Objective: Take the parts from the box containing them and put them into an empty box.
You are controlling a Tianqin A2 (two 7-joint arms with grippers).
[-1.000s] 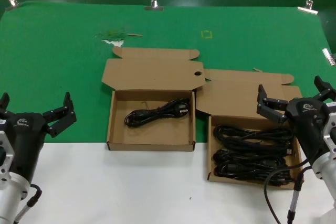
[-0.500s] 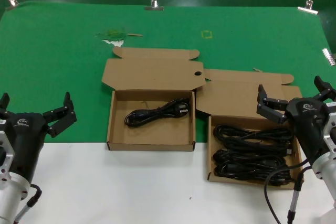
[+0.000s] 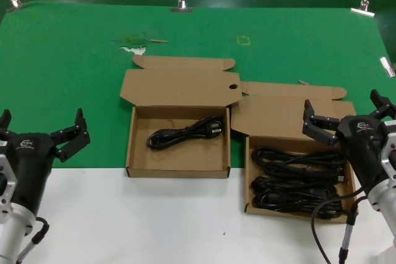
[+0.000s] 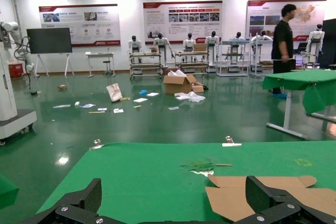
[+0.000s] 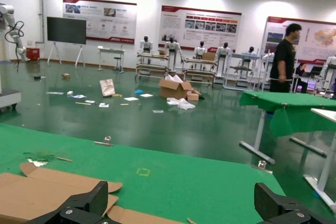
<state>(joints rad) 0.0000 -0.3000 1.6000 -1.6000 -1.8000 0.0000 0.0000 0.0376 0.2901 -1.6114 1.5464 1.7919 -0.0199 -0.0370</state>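
Brown cardboard is what you are looking at on both sides of the job: the nearly square shallow box with a plain lid flap (image 3: 298, 180), sitting on the right at the table's near edge, is holding the remaining black coiled power cords (image 3: 298, 177), several bundles stacked across its floor. The wider shallow box with a small round hole in its lid flap (image 3: 178, 140), just beside it on the left, is already holding one black cord bundle (image 3: 185, 133) lying diagonally across its floor, so by my reading the transfer is partly done and most of it is left.

You are sitting between picks. The right gripper (image 3: 343, 119) is hovering over the far right part of the square box, fingers spread wide, holding nothing and touching no cord. The left gripper (image 3: 43, 129) is waiting well apart at the left edge, over the boundary of the green cloth (image 3: 74, 72) and the white table surface (image 3: 154, 221), also spread wide and empty.

The next move, as I judge it, is calling for the right gripper to descend onto the topmost bundle and close across its slim middle. The bundles are overlapping, so a neighbour may be dragged along.
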